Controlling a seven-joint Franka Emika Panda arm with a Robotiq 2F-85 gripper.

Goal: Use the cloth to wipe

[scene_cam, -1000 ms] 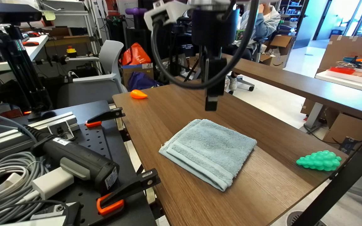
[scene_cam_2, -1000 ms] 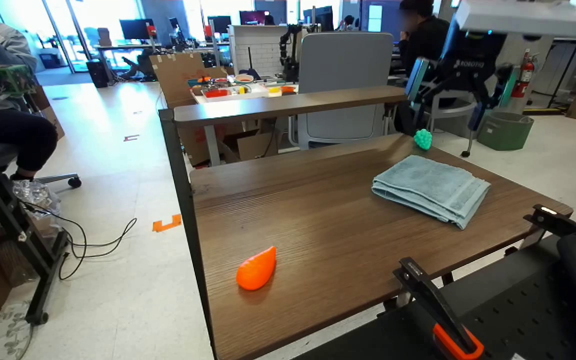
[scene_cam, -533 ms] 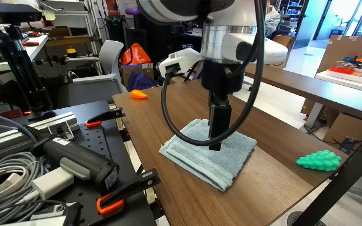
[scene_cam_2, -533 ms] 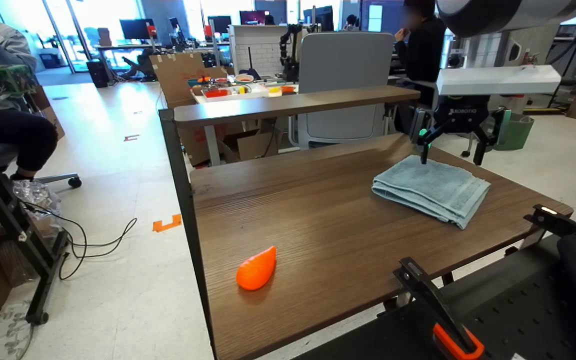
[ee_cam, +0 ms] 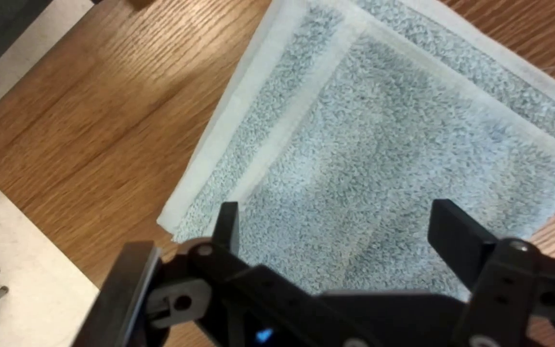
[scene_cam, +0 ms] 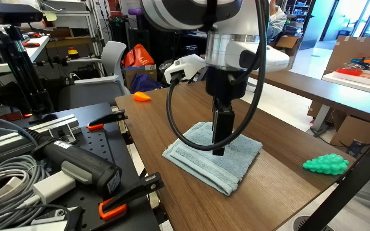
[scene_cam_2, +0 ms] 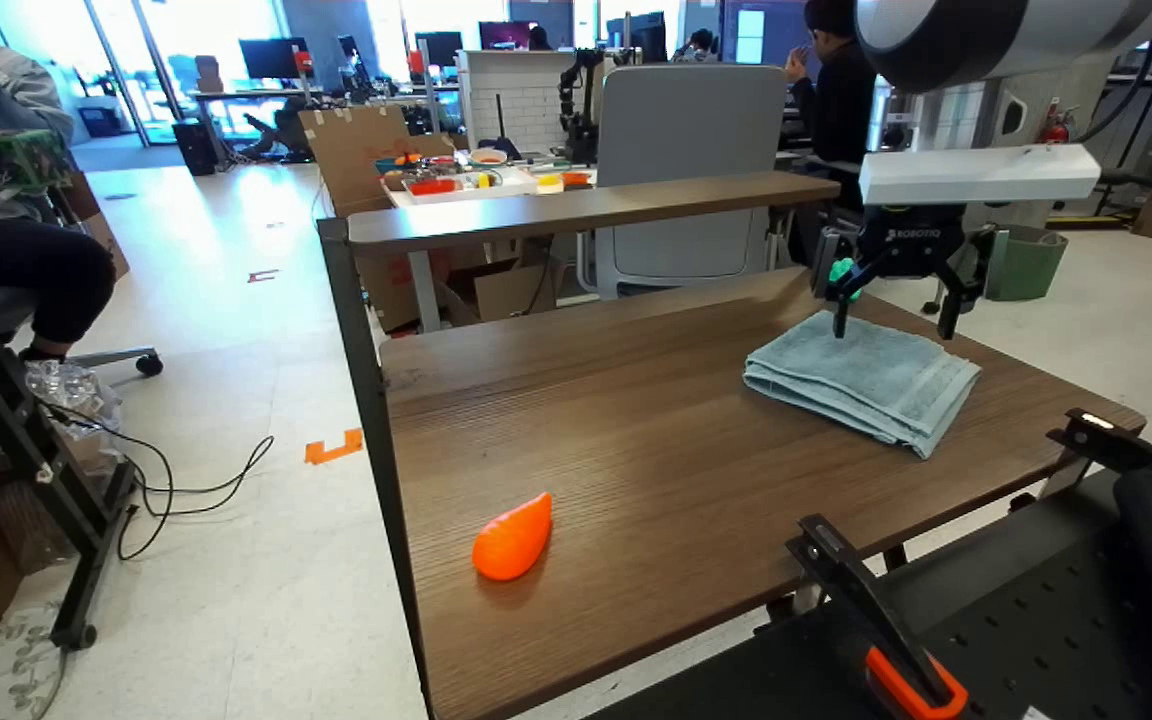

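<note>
A folded light blue-grey cloth [scene_cam: 242, 150] lies on the brown wooden table [scene_cam: 178, 112]. It also shows in an exterior view [scene_cam_2: 856, 390] and fills much of the wrist view [ee_cam: 378, 144]. My gripper [scene_cam_2: 894, 335] is open, with its fingers pointing down over the cloth. In the wrist view my two fingertips [ee_cam: 335, 207] are wide apart with cloth surface below and between them, and nothing is held. The fingers appear to be a little above the cloth. In an exterior view the gripper [scene_cam: 218, 151] and its looped cable cover part of the cloth.
An orange teardrop-shaped object [scene_cam_2: 513, 540] lies near one end of the table. A green bumpy grape-like object [scene_cam: 326, 164] lies at the other end. Black clamps with orange grips [scene_cam: 133, 194] sit along the dark bench [scene_cam: 88, 154] beside the table. A raised wooden shelf [scene_cam_2: 576, 212] runs along one side.
My gripper has come down from high up to just over the cloth, then shifted slightly sideways and lower in the last half second. It stays open. The cloth has not moved.
</note>
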